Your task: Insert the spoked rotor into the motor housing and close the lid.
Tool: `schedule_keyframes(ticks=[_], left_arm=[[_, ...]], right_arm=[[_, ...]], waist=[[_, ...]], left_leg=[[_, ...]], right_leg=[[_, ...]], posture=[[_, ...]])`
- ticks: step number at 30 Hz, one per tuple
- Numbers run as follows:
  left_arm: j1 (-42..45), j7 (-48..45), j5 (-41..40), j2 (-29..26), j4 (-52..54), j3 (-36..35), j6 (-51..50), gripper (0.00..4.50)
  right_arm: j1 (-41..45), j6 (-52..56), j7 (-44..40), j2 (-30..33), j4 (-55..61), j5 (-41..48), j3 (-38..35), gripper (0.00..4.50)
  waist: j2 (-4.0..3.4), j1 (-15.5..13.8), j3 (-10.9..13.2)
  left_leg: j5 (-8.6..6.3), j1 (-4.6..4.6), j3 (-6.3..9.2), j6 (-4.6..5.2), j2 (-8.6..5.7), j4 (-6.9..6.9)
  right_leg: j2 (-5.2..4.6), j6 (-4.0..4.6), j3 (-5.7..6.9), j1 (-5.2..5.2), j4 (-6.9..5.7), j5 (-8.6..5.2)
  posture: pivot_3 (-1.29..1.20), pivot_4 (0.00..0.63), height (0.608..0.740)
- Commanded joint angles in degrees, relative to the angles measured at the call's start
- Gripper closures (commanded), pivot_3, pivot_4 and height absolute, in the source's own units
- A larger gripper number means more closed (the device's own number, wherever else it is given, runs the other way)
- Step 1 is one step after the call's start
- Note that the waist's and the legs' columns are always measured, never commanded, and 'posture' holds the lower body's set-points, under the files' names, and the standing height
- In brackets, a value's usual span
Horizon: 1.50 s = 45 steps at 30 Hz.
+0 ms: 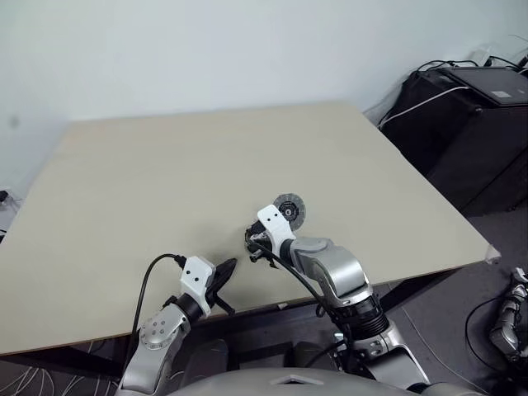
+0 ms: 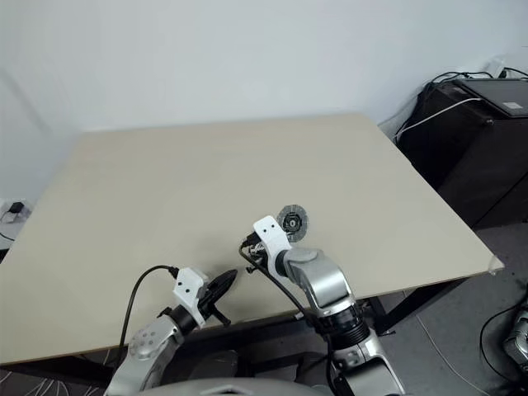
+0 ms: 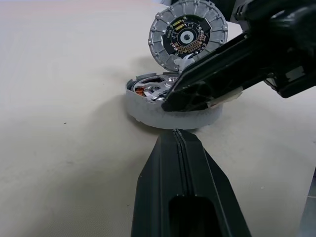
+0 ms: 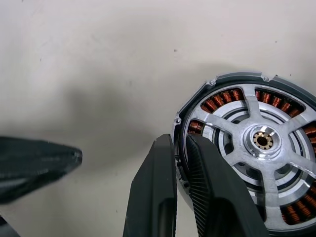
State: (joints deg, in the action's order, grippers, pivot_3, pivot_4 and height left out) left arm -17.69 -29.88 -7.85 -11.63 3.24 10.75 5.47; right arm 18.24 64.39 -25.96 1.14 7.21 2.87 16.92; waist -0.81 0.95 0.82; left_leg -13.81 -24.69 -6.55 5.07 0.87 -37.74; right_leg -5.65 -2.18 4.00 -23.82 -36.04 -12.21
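The motor housing [image 4: 224, 96], a grey ring with coppery windings, lies on the table near the front edge. The spoked rotor [image 4: 261, 140] sits inside it, silver spokes and hub facing up. My right gripper [image 4: 180, 140] points down at the housing's edge, one finger outside the wall and one inside, slightly open around the rim. The lid [image 1: 289, 209] rests just beyond the housing, tilted, with its dark hub face showing [image 3: 186, 37]. My left gripper [image 1: 229, 266] is shut and empty, its tip [image 3: 175, 136] close to the housing's grey wall [image 3: 148, 111] but apart from it.
The pale table [image 1: 206, 165] stretches wide behind the parts. Its front edge runs just below both grippers. Black equipment with cables [image 1: 470, 124] stands off the table's right side.
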Motion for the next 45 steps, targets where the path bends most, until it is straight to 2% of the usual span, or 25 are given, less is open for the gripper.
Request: schedule_keyframes(ticks=[1,2,7,14,18,23,40,43,45], left_arm=[[0.2,0.4,-0.5,0.2,1.7,-0.1,0.3,4.50],[0.2,0.4,-0.5,0.2,1.7,-0.1,0.3,4.50],[0.3,0.3,-0.5,0.2,1.7,0.0,0.2,4.50],[0.6,0.1,-0.6,0.2,1.6,0.1,0.1,4.50],[0.7,0.0,-0.7,0.2,1.5,0.1,0.0,4.50],[0.8,-0.1,-0.8,0.2,1.4,0.0,-0.1,4.50],[0.4,0.6,-0.7,0.8,1.7,0.0,0.1,4.50],[0.2,0.9,-0.7,1.0,1.7,-0.1,0.2,4.50],[0.0,1.0,-0.8,1.1,1.8,0.0,0.3,4.50]], right_arm=[[1.6,-0.4,-0.3,-1.9,2.5,3.4,-0.8,2.81],[1.7,-1.0,-1.5,-1.2,3.6,4.4,-0.2,2.58],[3.6,-9.2,-7.6,7.0,8.0,4.8,5.4,2.58],[6.3,-39.6,-20.0,28.7,6.2,-7.4,18.3,2.58],[6.5,-45.2,-26.3,34.2,3.8,-9.7,20.6,2.58],[6.9,-48.2,-29.8,35.2,1.3,-12.2,21.4,2.58],[10.1,-52.4,-31.5,30.0,-11.2,-18.5,20.7,2.58],[10.1,-53.0,-31.7,29.9,-12.5,-19.0,20.4,3.20],[9.9,-53.2,-31.7,29.9,-12.5,-19.1,20.1,3.81]], waist=[[0.00,0.1,0.0],[0.00,0.1,0.0],[-0.02,0.1,0.0],[0.07,-0.1,0.1],[0.20,-0.2,0.2],[0.28,-0.3,0.2],[0.30,-0.4,0.2],[0.28,-0.4,0.2],[0.29,-0.5,0.2]], left_leg=[[0.01,0.00,-0.01,-0.01,0.00,0.04],[0.03,0.00,-0.01,-0.04,0.00,0.09],[0.03,-0.04,-0.02,-0.05,-0.02,0.15],[0.02,-0.01,-0.04,0.00,-0.04,0.06],[0.02,0.01,-0.02,0.01,0.00,-0.02],[0.01,0.00,0.00,0.03,0.05,-0.16],[0.00,0.00,-0.01,0.03,0.06,-0.20],[0.01,0.01,0.00,0.03,0.07,-0.20],[0.01,0.01,0.00,0.03,0.06,-0.20]], right_leg=[[0.01,0.00,0.00,-0.03,0.00,0.00],[0.02,0.01,-0.01,-0.05,0.01,0.00],[0.02,0.06,0.00,-0.09,0.09,-0.04],[0.02,-0.15,0.02,-0.03,0.12,-0.17],[0.05,-0.16,0.03,0.01,0.10,-0.17],[0.06,-0.14,0.04,0.06,0.08,-0.14],[0.01,0.00,0.06,0.07,0.08,-0.01],[0.02,0.01,0.06,0.07,0.04,-0.01],[0.01,0.00,0.06,0.07,0.03,-0.01]], posture=[[0.00,0.000,0.740],[0.00,0.000,0.740],[0.00,0.000,0.740],[0.00,0.000,0.740],[0.00,0.000,0.740],[0.00,0.000,0.740],[0.00,0.000,0.740],[0.00,0.000,0.740],[0.00,0.000,0.740]])
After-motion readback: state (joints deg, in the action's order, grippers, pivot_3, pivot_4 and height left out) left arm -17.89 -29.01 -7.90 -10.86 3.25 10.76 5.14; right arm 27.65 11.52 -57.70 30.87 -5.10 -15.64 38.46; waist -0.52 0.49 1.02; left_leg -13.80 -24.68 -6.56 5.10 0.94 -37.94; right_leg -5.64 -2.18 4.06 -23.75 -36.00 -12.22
